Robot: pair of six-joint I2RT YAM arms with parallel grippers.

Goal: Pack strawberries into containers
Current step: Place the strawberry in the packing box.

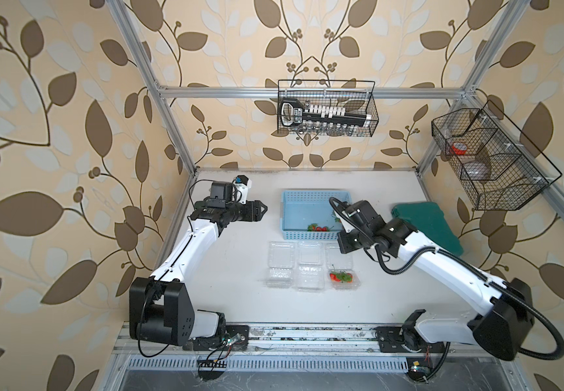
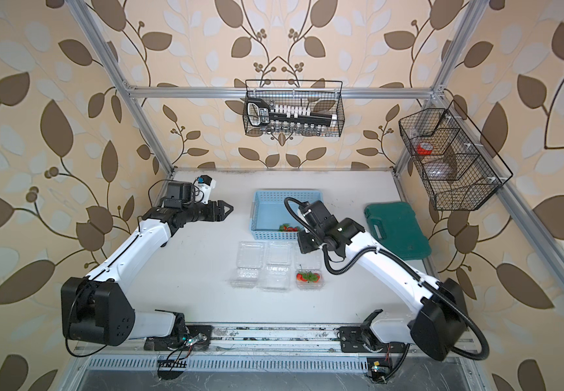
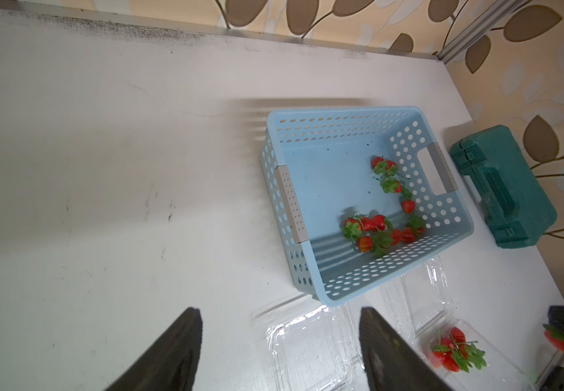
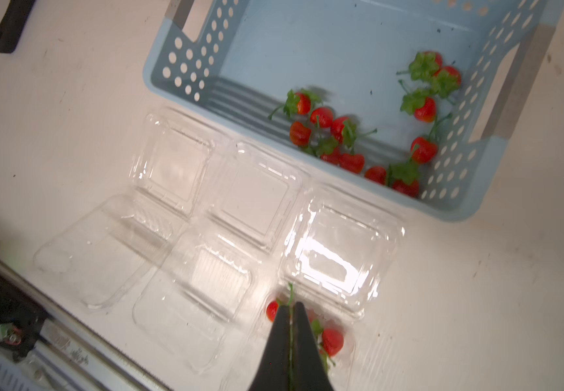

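Three clear containers lie open in a row in both top views: left (image 1: 279, 267), middle (image 1: 310, 267), right (image 1: 343, 277). A few strawberries (image 1: 341, 277) lie in the right one. Several more strawberries (image 4: 328, 135) sit in the light blue basket (image 1: 294, 203) behind the row. My right gripper (image 4: 290, 304) hangs over the right container (image 4: 341, 342), shut on the green stem of a strawberry (image 3: 563, 340) that dangles below it. My left gripper (image 3: 280, 309) hovers left of the basket, open, with nothing between its fingers.
A dark green case (image 1: 426, 226) lies at the back right of the table. Black wire baskets hang on the back wall (image 1: 326, 108) and the right frame (image 1: 487, 159). A metal rail (image 1: 307, 335) runs along the front edge.
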